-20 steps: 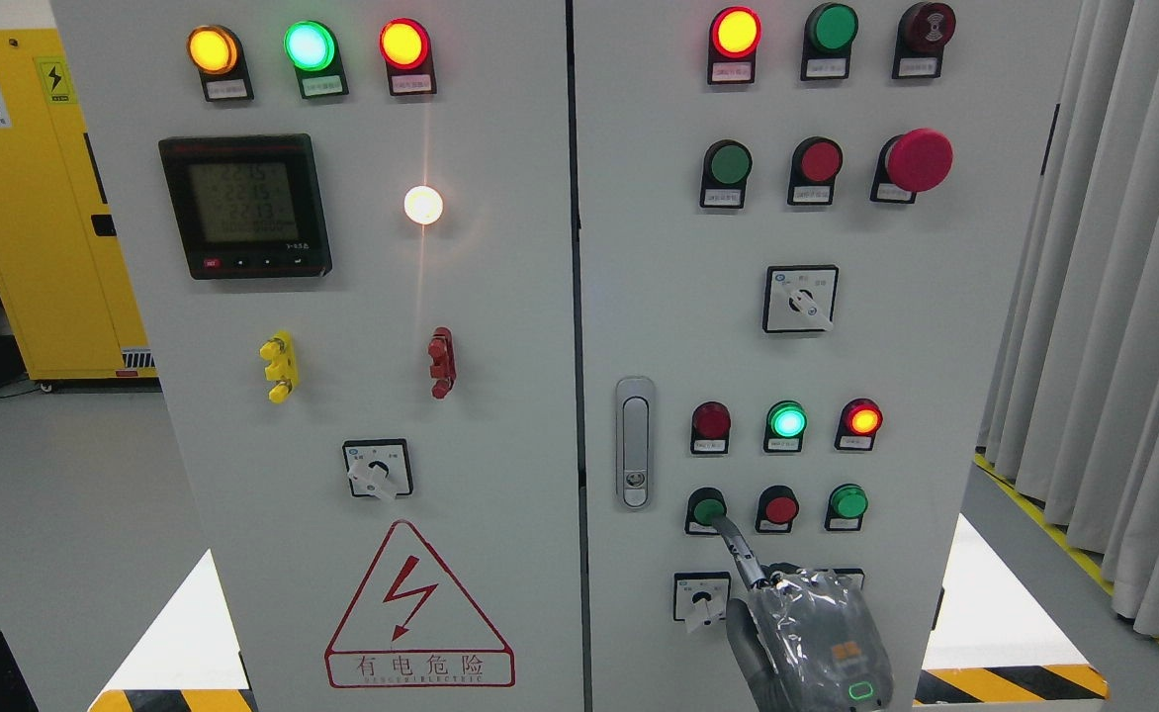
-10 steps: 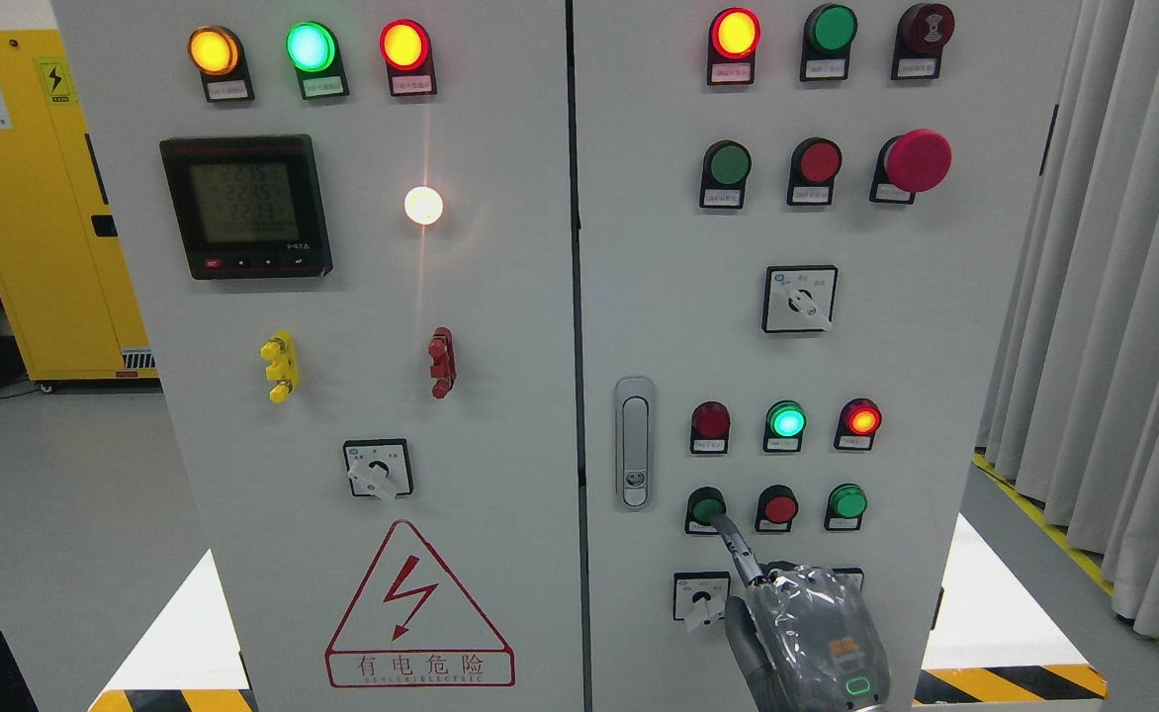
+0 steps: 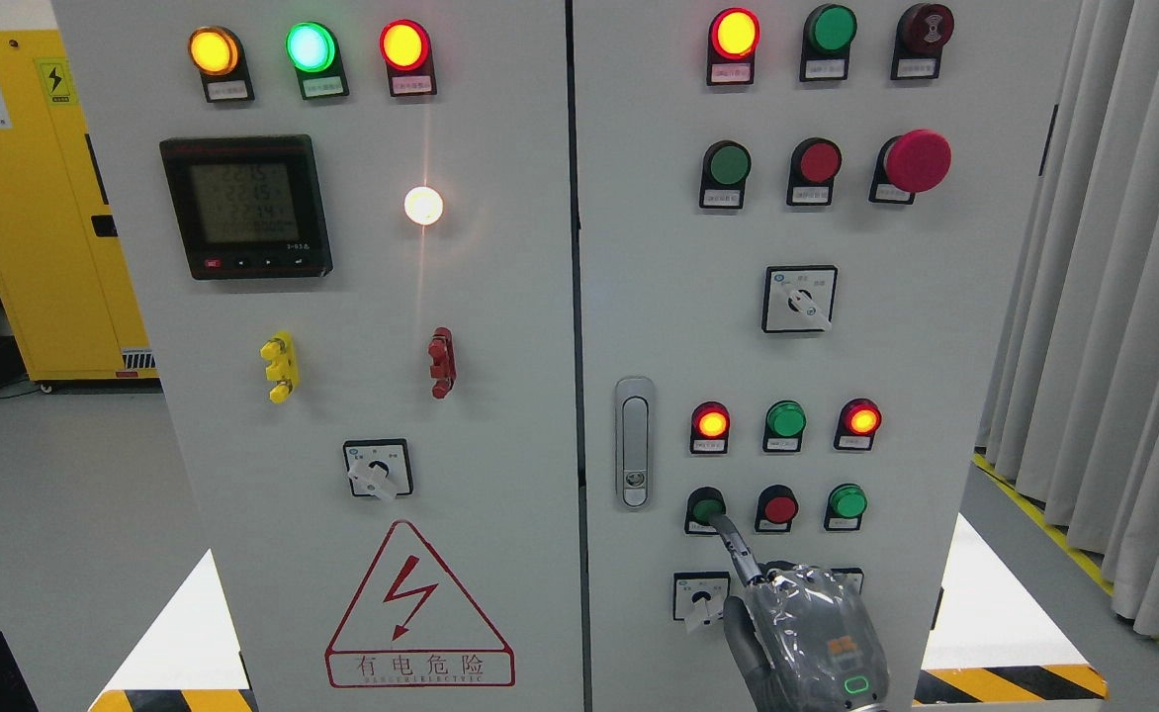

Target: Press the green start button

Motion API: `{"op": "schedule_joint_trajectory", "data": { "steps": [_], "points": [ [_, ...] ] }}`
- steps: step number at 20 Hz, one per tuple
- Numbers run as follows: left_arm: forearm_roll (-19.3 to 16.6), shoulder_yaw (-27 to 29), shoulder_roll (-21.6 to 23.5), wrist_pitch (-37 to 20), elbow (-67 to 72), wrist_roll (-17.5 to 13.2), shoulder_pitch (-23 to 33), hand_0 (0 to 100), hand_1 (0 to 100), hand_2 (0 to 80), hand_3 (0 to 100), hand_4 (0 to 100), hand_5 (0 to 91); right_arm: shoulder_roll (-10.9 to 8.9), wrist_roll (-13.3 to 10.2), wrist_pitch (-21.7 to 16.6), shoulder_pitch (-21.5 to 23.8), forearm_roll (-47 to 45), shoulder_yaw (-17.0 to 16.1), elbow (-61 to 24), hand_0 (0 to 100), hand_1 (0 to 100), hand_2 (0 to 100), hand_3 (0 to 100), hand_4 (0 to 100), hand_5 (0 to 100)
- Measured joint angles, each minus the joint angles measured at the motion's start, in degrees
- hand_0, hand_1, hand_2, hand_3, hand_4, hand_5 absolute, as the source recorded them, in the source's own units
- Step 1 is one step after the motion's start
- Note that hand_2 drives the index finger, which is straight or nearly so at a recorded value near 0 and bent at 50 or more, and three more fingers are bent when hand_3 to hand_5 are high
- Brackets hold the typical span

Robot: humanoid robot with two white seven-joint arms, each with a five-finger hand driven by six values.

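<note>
The grey control cabinet [image 3: 500, 326] fills the view, its right door carrying the lower button cluster beside the door latch [image 3: 634, 442]. The green start button [image 3: 706, 509] sits just right of the latch's lower end and left of a red button [image 3: 779, 508]; it is round, with no long axis across the door, and its face points straight out of the door. The right hand [image 3: 805, 641] rises from the bottom edge below and right of the latch, back toward the camera, wrapped in clear film. It holds nothing: one finger [image 3: 735, 546] stretches up and leftward, its tip on the button, the others curled. Compared with half a second ago, the indicator [image 3: 711, 422] above the button now glows red, and the green lamp [image 3: 785, 419] beside it has gone dark.
</note>
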Motion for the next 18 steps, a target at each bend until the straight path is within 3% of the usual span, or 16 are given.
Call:
{"op": "schedule_joint_trajectory", "data": {
  "steps": [13,18],
  "points": [
    [-0.02,0.00,0.00,0.00,0.00,-0.19,0.00,12,56,0.0,0,0,0.0,0.03,0.38,0.00,0.01,-0.05,0.11,0.05,84,87,0,85,85,99],
    [-0.01,0.00,0.00,0.00,0.00,-0.20,0.00,12,56,0.0,0,0,0.0,0.10,-0.59,0.00,0.28,-0.07,0.08,-0.33,84,87,0,85,85,99]
  ]
}}
